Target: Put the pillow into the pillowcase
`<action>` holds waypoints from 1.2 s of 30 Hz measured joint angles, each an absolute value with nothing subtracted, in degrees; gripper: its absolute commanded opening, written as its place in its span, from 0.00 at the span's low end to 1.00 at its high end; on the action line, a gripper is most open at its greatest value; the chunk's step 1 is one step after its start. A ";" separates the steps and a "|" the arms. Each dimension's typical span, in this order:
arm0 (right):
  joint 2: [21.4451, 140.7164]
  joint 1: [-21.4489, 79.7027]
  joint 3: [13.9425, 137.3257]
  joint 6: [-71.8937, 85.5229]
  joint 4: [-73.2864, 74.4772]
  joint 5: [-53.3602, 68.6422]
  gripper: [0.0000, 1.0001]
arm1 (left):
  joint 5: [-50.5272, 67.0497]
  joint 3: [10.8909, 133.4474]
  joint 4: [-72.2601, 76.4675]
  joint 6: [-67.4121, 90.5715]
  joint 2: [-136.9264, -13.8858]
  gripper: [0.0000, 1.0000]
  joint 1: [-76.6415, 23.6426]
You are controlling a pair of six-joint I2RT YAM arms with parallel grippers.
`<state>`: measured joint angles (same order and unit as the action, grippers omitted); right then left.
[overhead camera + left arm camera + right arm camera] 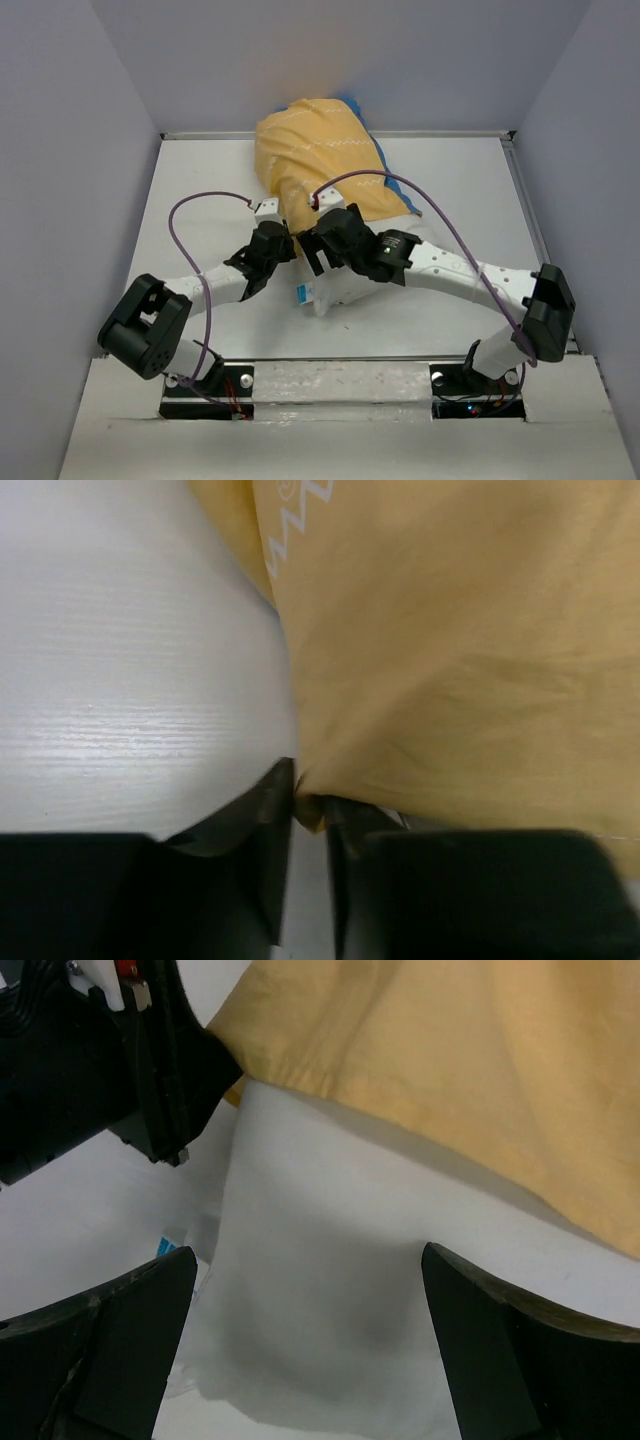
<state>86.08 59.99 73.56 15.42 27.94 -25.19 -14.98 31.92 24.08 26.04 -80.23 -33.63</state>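
On the white table (pixel 200 190), the left gripper (pixel 310 805) is pinching the thin yellow pillowcase (pixel 450 660); the right gripper (pixel 310 1260) is standing open above the plump pillow (pixel 320 1210).

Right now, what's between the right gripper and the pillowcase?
The bare white end of the pillow, sticking out of the pillowcase toward the open right gripper. The right wrist view shows it.

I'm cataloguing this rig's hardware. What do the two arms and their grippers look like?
The left arm and right arm both have white links and chunky black joint housings, with a thin purple cable looping above each. The left gripper and right gripper are black; the right one's jaws are broad, wedge-shaped and matte.
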 measured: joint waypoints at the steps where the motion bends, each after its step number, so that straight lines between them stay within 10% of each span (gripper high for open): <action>1: 87.79 60.31 75.05 14.96 28.29 -26.72 1.00 | -15.09 31.97 24.69 25.82 -80.44 0.01 -33.63; 4: 91.81 60.80 78.02 14.22 28.99 -31.20 0.96 | -15.05 31.97 26.24 25.63 -80.47 0.00 -33.28; 11: 102.74 59.83 82.81 13.06 29.69 -35.70 0.00 | -11.22 31.16 27.55 25.47 -75.81 0.00 -33.26; 19: 93.95 50.09 79.99 16.62 24.95 -29.50 0.00 | -0.16 36.05 18.92 25.89 -63.94 0.00 -33.43; 28: 67.20 48.03 69.08 10.26 3.75 -38.22 0.00 | 14.94 68.34 6.72 23.99 -69.38 0.00 -34.48; 36: 78.04 48.27 73.71 0.05 -15.14 -46.00 0.00 | 18.46 86.24 -14.31 14.37 -72.88 0.00 -37.71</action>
